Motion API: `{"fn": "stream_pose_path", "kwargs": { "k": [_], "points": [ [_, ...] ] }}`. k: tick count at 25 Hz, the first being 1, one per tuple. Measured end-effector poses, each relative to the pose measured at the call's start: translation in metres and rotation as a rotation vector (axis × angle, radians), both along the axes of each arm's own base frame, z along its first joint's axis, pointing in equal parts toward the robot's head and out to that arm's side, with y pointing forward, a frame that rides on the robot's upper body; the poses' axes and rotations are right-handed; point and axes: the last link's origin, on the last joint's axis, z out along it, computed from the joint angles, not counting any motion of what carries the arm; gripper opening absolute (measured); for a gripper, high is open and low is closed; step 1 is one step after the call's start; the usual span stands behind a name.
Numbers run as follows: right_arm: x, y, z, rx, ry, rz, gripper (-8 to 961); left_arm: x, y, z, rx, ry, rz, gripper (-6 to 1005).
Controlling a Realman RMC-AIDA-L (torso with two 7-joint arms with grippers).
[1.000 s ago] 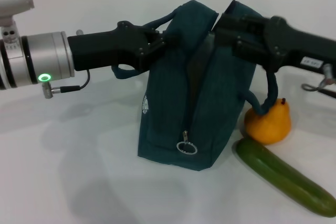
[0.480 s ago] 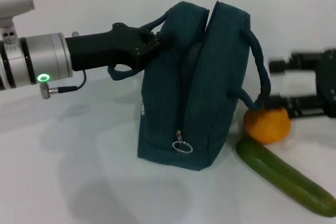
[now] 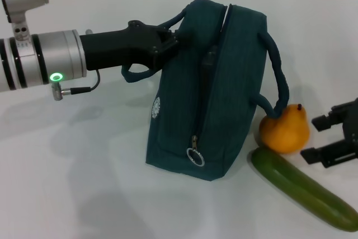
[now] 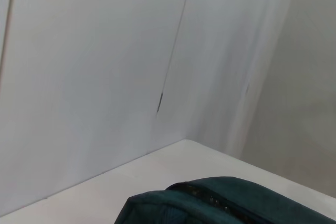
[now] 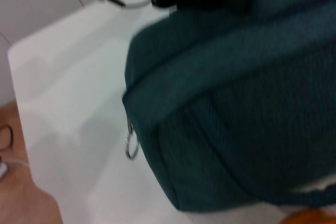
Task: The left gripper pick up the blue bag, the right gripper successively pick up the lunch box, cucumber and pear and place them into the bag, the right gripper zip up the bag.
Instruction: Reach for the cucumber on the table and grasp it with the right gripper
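The blue bag (image 3: 207, 93) stands on the white table, its top seam slightly parted and its zipper ring pull (image 3: 195, 157) hanging low at the near end. My left gripper (image 3: 166, 42) reaches in from the left and is shut on the bag's left side, by its top opening. The pear (image 3: 285, 130) sits just right of the bag, under the right handle. In front of the pear lies the cucumber (image 3: 302, 193). My right gripper (image 3: 319, 138) hangs open low at the right edge, close beside the pear and touching nothing. The lunch box is partly in view inside the bag. The right wrist view shows the bag (image 5: 236, 103) close up.
The white table (image 3: 84, 183) stretches to the left and front of the bag. A pale wall (image 4: 105, 77) stands behind the table, seen above the bag's top (image 4: 220, 203) in the left wrist view.
My right gripper has pulled out from over the bag's top, swung right and dropped low beside the pear. The bag's mouth has narrowed. The left gripper keeps its hold and has shifted slightly right.
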Motion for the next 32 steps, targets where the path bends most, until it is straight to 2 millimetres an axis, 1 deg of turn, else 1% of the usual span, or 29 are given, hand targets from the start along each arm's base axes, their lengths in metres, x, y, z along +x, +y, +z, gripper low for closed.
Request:
{"fn": "stream_pose_path", "kwargs": {
  "k": [5,9,12,15,17,21,28,32],
  "points": [
    [0.003,-0.004,-0.012,-0.041,-0.098,0.015,765,0.0,0.001,0.002,0.004,-0.002,0.003,76],
    [0.005,-0.004,-0.02,-0.068,-0.137,0.017,763,0.001,0.001,0.001,0.003,-0.001,0.0,77],
    [0.009,-0.002,-0.031,-0.086,-0.179,0.013,761,0.001,0.001,0.001,0.004,-0.003,-0.001,77],
    [0.011,0.001,-0.046,-0.11,-0.222,0.011,760,0.002,0.002,0.001,0.004,-0.004,-0.004,78],
    [0.011,0.003,-0.056,-0.12,-0.255,0.011,758,0.004,0.002,0.001,0.003,-0.004,-0.007,79],
    [0.008,0.005,-0.069,-0.134,-0.295,0.025,756,0.005,0.003,0.0,0.002,-0.006,-0.01,80],
    [0.005,0.007,-0.081,-0.137,-0.313,0.024,752,0.005,0.003,0.0,0.003,-0.006,-0.011,81],
    [0.006,0.009,-0.088,-0.147,-0.326,0.012,710,0.004,0.003,0.0,0.006,-0.007,-0.011,82]
  ]
}}
